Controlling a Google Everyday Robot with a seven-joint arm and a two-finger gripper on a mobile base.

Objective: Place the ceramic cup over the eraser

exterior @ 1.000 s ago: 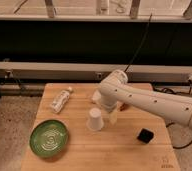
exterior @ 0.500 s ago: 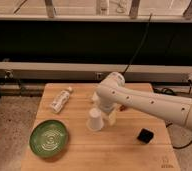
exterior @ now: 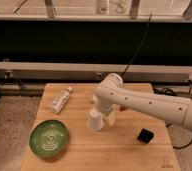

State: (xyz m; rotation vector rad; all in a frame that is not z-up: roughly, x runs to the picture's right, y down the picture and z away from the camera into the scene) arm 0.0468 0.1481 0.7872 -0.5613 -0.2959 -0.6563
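Note:
The white ceramic cup [exterior: 94, 120] stands on the wooden table [exterior: 79, 155], left of the middle, and looks wider at the bottom than at the top. The black eraser [exterior: 145, 135] lies on the table to the right of it, well apart. My gripper [exterior: 106, 113] hangs from the white arm [exterior: 149, 104] that reaches in from the right. It is right beside the cup, at its upper right side. The arm's wrist hides most of the gripper.
A green plate [exterior: 49, 138] sits at the front left of the table. A white tube-like bottle [exterior: 60, 99] lies at the back left. A pale piece [exterior: 111, 120] shows just right of the cup. A black cable [exterior: 139, 47] hangs behind the arm.
The arm's wrist has shifted slightly left, toward the cup. The cup, the eraser, the plate and the bottle have stayed in place.

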